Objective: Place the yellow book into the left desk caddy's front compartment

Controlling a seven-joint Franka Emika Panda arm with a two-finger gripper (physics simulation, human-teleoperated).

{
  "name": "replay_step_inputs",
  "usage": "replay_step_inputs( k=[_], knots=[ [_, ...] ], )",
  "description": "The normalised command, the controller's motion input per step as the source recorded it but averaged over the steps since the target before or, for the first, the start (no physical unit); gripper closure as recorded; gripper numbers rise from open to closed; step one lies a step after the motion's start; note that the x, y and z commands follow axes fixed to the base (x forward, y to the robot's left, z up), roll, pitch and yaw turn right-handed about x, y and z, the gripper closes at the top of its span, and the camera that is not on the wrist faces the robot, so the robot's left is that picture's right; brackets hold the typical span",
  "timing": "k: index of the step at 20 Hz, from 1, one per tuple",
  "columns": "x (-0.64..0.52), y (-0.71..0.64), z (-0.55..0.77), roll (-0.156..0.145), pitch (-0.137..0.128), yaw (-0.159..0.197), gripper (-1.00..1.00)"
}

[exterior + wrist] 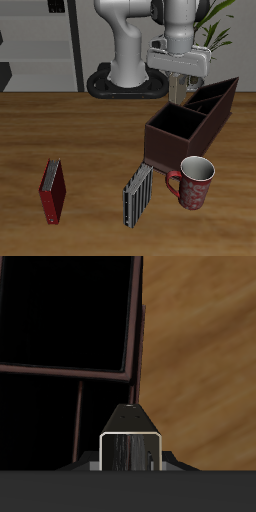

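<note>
My gripper hangs just above the dark maroon-brown left desk caddy, over its part farther from the table's front edge. It is shut on the yellow book, a thin pale grey book with striped page edges, held upright between the jaws. In the wrist view the book's end sits over the caddy's narrow sections, close to the wall. The front compartment, large, square and dark inside, lies just beyond the book. It also shows in the exterior view as the section nearest the mug.
A red-patterned mug stands right in front of the caddy. A larger dark striped book stands beside the mug. A red book stands farther off near the table's front edge. More maroon compartments extend towards the back.
</note>
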Motion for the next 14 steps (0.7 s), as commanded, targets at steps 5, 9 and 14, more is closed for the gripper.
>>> replay_step_inputs(
  k=[5,9,14],
  knots=[
    [0.07,0.16,-0.04,0.034,0.007,0.015,1.00],
    [0.01,0.07,0.04,0.004,-0.018,0.017,1.00],
    [0.14,0.14,0.00,0.005,0.009,-0.018,1.00]
  ],
)
